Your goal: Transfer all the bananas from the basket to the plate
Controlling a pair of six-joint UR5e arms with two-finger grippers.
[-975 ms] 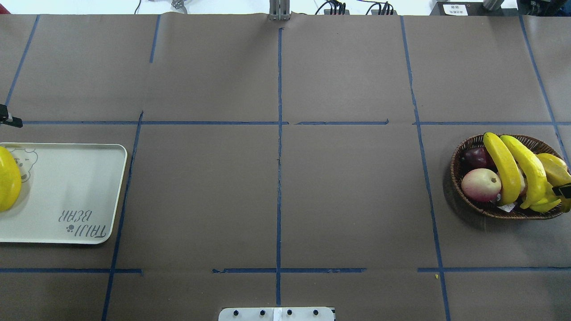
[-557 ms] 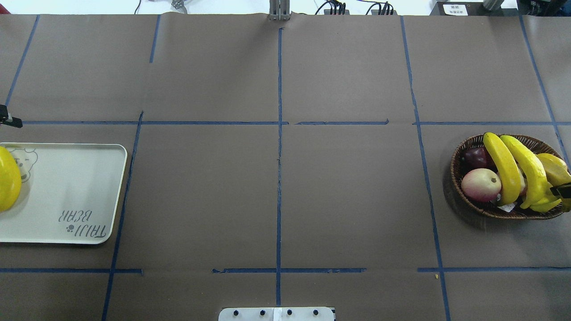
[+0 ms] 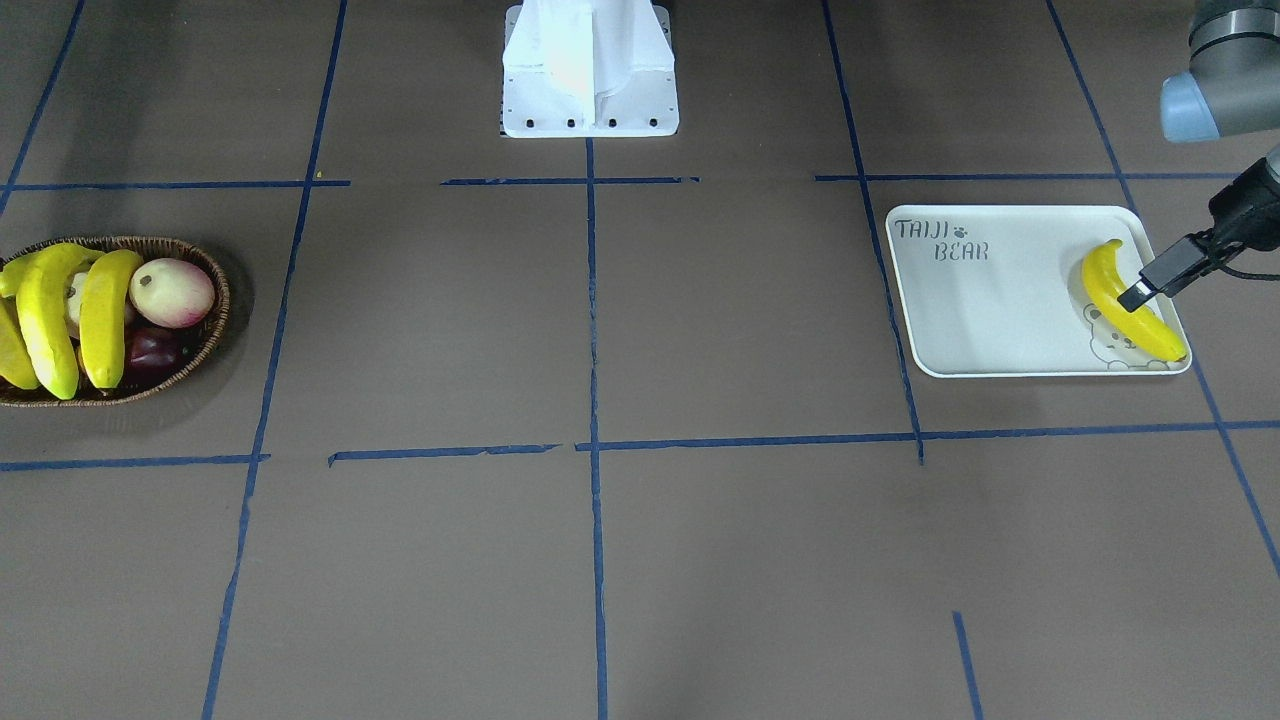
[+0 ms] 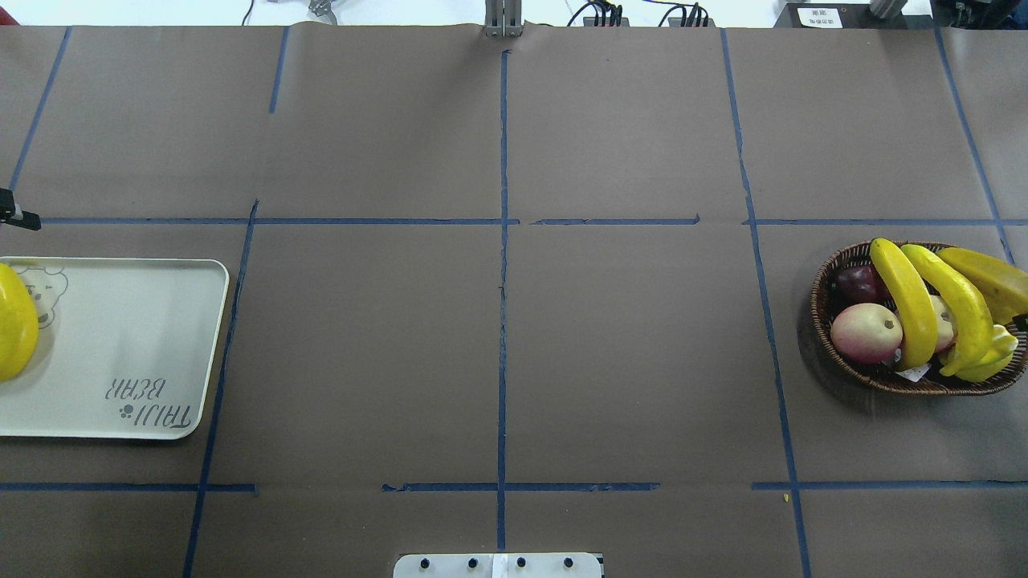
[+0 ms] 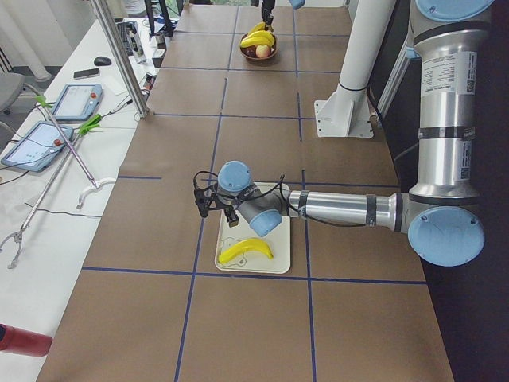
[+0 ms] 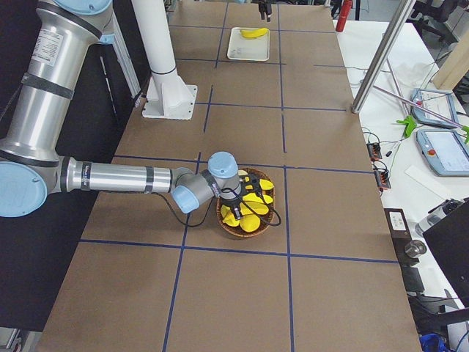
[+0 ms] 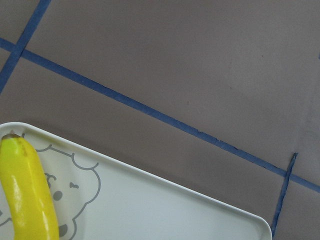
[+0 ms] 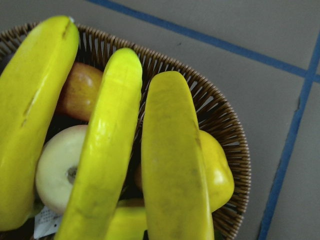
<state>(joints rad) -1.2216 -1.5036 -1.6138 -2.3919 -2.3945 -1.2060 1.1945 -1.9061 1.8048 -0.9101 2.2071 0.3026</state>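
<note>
The wicker basket (image 4: 823,281) at the table's right end holds two bright bananas (image 4: 907,297) (image 4: 956,309). A duller orange-yellow banana (image 4: 988,281) is tilted up above them. It fills the middle of the right wrist view (image 8: 170,160). My right gripper (image 6: 236,207) is over the basket and shut on that banana; its fingers are hidden. One banana (image 3: 1105,285) lies on the cream plate (image 3: 1000,320) over the bear print. My left gripper (image 3: 1135,295) hangs well above the table, open and empty.
A pink-cream fruit (image 4: 866,333), a dark red fruit (image 4: 858,281) and a yellow-green fruit (image 4: 988,361) also lie in the basket. The robot's white base (image 3: 590,70) stands at the near edge. Brown paper with blue tape lines covers the table between basket and plate.
The duller banana has risen and swung toward the basket's far side, with the right gripper's edge moving with it. The plate and its banana have not moved.
</note>
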